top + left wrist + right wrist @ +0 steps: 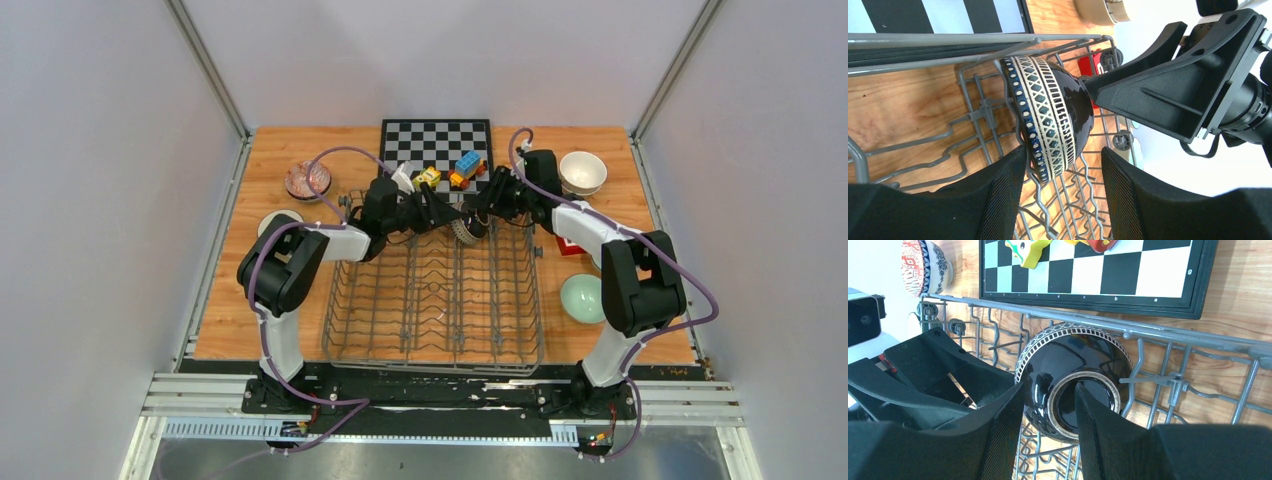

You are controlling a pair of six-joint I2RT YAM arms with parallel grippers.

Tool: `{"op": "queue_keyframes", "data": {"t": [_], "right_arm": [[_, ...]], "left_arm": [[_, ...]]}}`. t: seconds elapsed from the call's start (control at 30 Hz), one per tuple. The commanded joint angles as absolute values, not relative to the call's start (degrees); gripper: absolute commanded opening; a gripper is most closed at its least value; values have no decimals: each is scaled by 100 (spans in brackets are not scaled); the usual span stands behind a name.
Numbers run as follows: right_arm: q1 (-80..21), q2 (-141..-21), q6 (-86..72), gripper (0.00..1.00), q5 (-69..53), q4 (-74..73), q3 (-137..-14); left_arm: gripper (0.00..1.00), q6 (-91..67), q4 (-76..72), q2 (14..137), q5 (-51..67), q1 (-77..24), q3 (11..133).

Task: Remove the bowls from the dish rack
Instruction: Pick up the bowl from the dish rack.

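Standing on edge between tines (440,290) at the far middle of the rack (432,366), the dark bowl (464,229) has an arm on each side. The right gripper (1048,387) straddles the wall of the foot ring (1052,412), one finger inside the ring and one outside on the glossy body; whether it pinches yet cannot be told. The left gripper (1064,152) is open around the patterned rim (1040,110), with one finger at the rim and a clear gap on the other side. To lift well, a gripper should probably close firmly on a thin edge, either ring or rim, rather than on the slick curve. It should then raise the bowl straight up and keep it on edge until it is above the tines. The bowl's mouth faces left and its foot faces right, so its axis lies level, left to right, and its wide round face runs near to far.
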State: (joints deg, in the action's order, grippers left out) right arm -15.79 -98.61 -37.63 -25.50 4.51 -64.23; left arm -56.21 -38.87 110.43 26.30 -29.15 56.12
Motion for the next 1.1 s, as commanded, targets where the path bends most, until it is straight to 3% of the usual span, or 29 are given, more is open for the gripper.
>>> {"op": "queue_keyframes", "data": {"t": [0.0,0.87,1.07], "right_arm": [[-1485,-9760,-3825,45,-2632,343,-6350],[-1357,-9516,-3948,41,-2615,352,-6038],[-1320,-9471,-3975,41,-2661,343,-5921]], "left_arm": [[59,-5304,-3616,11028,2607,-2993,5822],[30,-5727,-4438,11147,2949,-3342,6030],[31,-5747,-4477,11208,2978,-3430,6107]]}}
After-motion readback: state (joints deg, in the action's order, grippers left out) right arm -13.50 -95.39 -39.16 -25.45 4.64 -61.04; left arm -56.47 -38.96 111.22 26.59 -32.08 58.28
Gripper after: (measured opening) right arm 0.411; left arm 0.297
